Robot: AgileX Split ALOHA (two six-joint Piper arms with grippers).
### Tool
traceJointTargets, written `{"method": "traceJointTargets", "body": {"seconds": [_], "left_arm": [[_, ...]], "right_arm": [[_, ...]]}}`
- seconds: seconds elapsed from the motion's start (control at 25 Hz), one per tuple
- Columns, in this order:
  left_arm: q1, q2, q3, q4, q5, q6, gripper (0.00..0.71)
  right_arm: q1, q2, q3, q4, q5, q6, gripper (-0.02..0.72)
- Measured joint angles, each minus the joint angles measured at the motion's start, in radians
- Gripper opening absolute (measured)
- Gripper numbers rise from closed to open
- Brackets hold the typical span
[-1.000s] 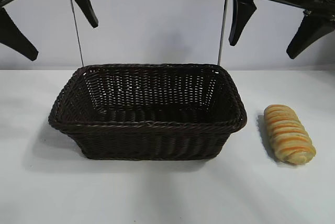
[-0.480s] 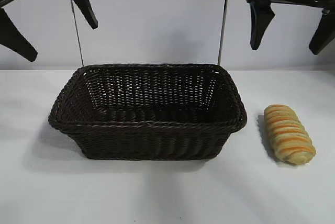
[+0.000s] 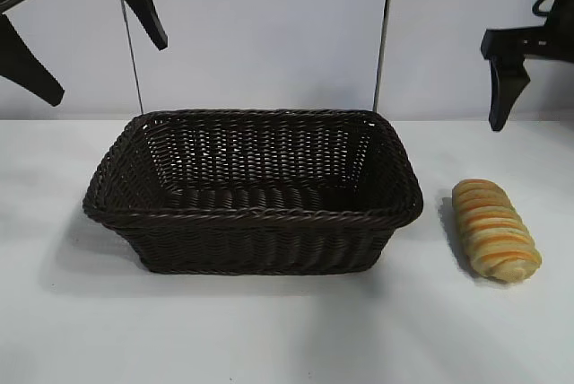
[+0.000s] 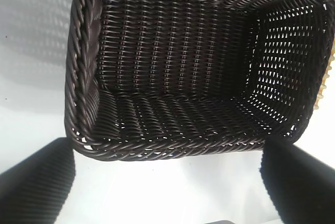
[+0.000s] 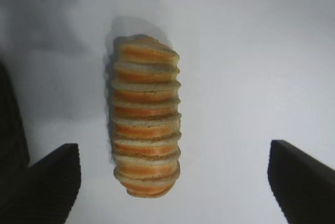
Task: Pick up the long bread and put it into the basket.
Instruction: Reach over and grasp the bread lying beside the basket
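While the left tool point(image 3: 85, 43) hangs spread above the basket's point(image 3: 251, 215) left end, the bread point(image 3: 495, 229) lies on the surface point(image 3: 269, 330) just right of the basket, under the right tool point(image 5: 172, 182), also spread wide.

you get bright, even light from above on the white table point(image 3: 269, 330), with no glare and only soft shadows: a faint one to the left of the basket point(image 3: 256, 191) and a narrow one hugging the left side of the bread point(image 3: 495, 228) in the exterior view. in the right wrist view the bread point(image 5: 145, 116) is sharp, its shadow falls just past its far end, and a grey cast darkens the table in one corner. in the left wrist view the basket's point(image 4: 188, 67) weave is crisp while the dark fingers point(image 4: 36, 182) at the edge are soft and featureless.
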Motion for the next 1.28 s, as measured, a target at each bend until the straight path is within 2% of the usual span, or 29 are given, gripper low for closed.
{"method": "traceJointTargets", "body": {"seconds": [0.2, 0.56, 0.64, 0.68, 0.8, 0.88, 1.12, 1.28], "left_arm": [[0.000, 0.000, 0.000, 0.000, 0.000, 0.000, 0.694], [0.000, 0.000, 0.000, 0.000, 0.000, 0.000, 0.694], [0.000, 0.000, 0.000, 0.000, 0.000, 0.000, 0.694], [0.000, 0.000, 0.000, 0.000, 0.000, 0.000, 0.694], [0.000, 0.000, 0.000, 0.000, 0.000, 0.000, 0.694], [0.000, 0.000, 0.000, 0.000, 0.000, 0.000, 0.694], [0.000, 0.000, 0.000, 0.000, -0.001, 0.000, 0.694], [0.000, 0.000, 0.000, 0.000, -0.001, 0.000, 0.694]], "right_arm": [[0.000, 0.000, 0.076, 0.016, -0.121, 0.000, 0.663], [0.000, 0.098, 0.091, 0.056, -0.180, 0.000, 0.657], [0.000, 0.121, 0.091, 0.066, -0.183, 0.000, 0.571], [0.000, 0.125, 0.091, 0.073, -0.189, 0.001, 0.500], [0.001, 0.126, 0.091, 0.080, -0.194, 0.018, 0.193], [0.001, 0.126, 0.091, 0.082, -0.194, 0.023, 0.103], [0.001, 0.124, 0.091, 0.084, -0.183, 0.026, 0.096], [0.000, 0.082, 0.083, 0.083, -0.118, 0.026, 0.096]]}}
